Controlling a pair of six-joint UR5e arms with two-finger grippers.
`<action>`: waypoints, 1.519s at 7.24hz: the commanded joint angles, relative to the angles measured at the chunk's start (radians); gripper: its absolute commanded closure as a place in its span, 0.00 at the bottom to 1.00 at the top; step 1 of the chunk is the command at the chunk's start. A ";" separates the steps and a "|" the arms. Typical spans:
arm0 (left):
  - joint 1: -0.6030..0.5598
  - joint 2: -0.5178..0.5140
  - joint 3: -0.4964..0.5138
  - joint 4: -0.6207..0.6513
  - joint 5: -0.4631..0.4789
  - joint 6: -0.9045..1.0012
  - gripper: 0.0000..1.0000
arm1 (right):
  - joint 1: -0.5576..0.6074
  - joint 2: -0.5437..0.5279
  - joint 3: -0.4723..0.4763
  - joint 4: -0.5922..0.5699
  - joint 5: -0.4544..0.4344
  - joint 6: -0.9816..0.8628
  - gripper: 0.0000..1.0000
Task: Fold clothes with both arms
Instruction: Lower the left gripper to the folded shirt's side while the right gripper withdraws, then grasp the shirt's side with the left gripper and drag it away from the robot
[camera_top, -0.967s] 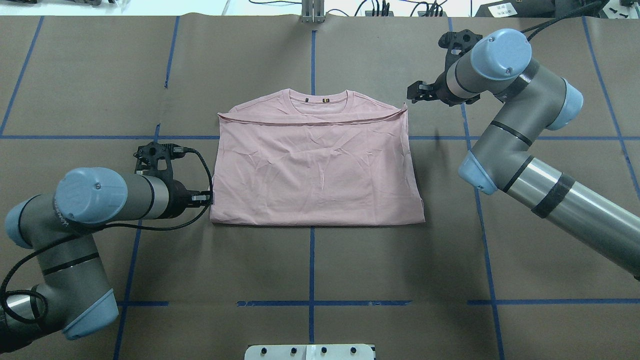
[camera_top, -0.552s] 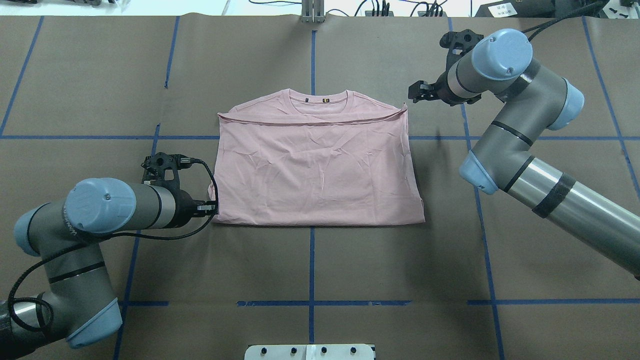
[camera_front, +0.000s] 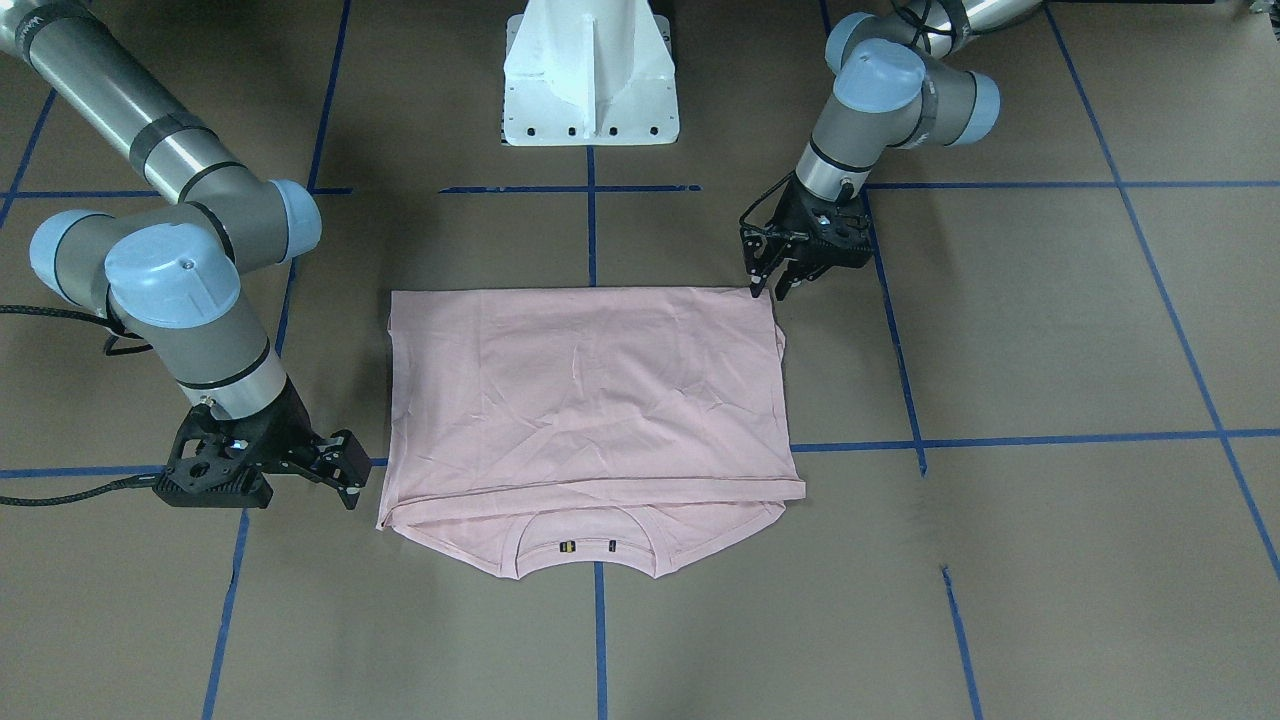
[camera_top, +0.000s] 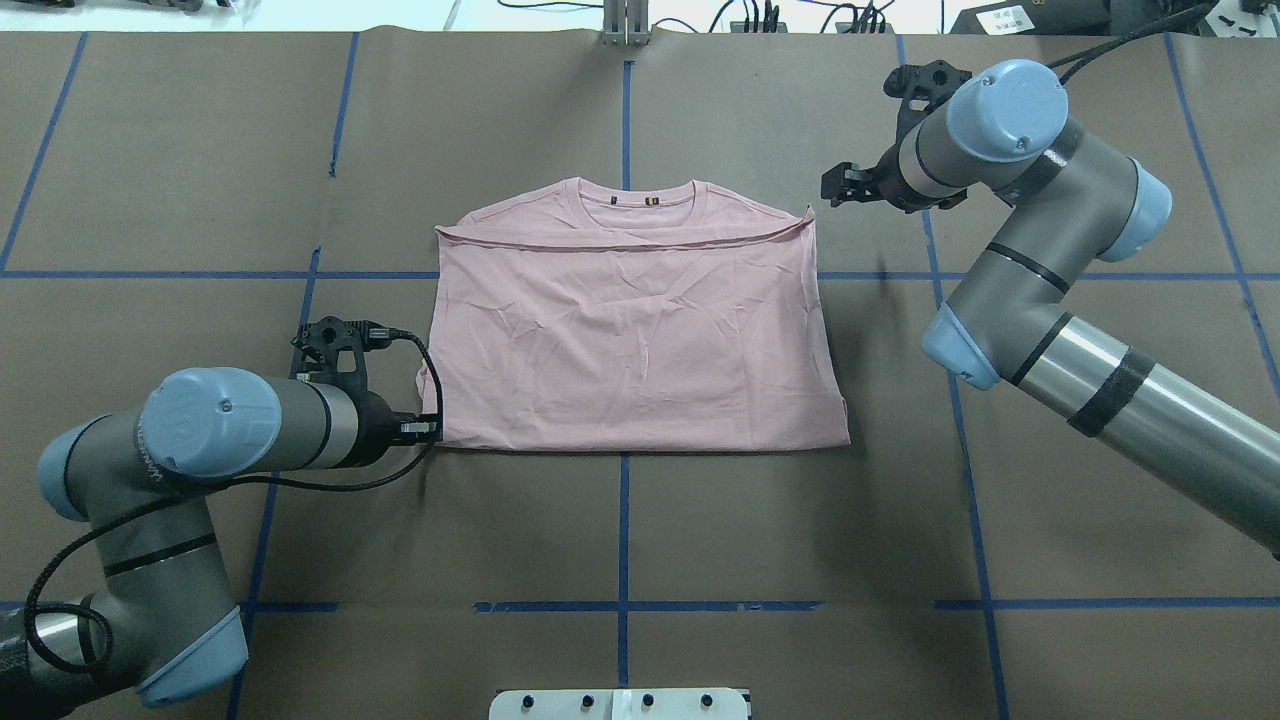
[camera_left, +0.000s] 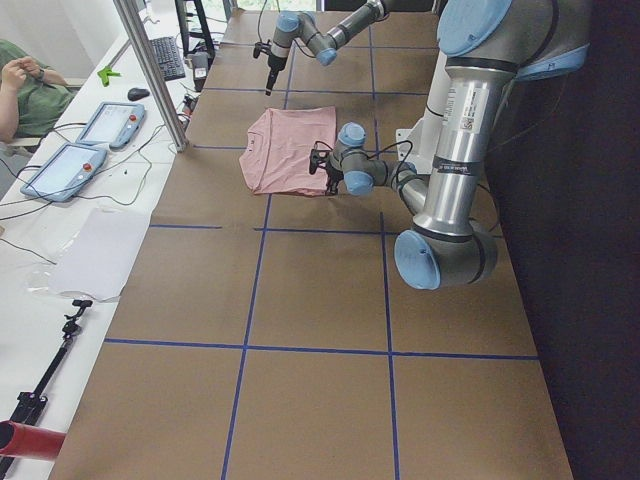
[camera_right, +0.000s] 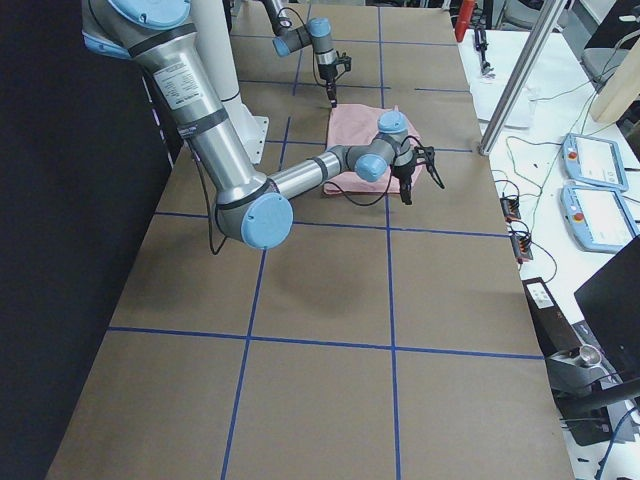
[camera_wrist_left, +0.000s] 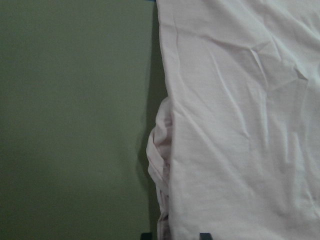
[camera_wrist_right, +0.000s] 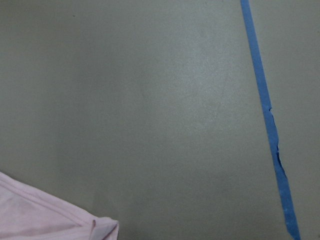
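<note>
The T-shirt (camera_top: 630, 340) looked soft, light and limp, probably best pinched at doubled corners. The left claw (camera_top: 428, 428) gaped at one corner; the right claw (camera_top: 838, 188) hung apart nearby.

We have our left arm (camera_top: 215, 432) folded low with the left gripper (camera_top: 428, 428) angled down toward our right, jaws parted, while our right arm (camera_top: 1110, 385) stretches far forward, wrist crooked inward, right gripper (camera_top: 832, 188) low and pointing toward our left, jaws parted too.
</note>
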 joint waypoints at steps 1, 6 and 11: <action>0.016 -0.003 0.006 0.001 0.000 0.000 0.67 | 0.000 -0.002 0.000 -0.001 -0.001 0.000 0.00; -0.003 0.006 0.001 -0.001 0.002 0.026 1.00 | 0.000 -0.002 0.000 -0.001 -0.002 0.000 0.00; -0.339 -0.152 0.294 -0.004 -0.005 0.437 1.00 | -0.004 -0.001 -0.002 -0.001 -0.013 0.011 0.00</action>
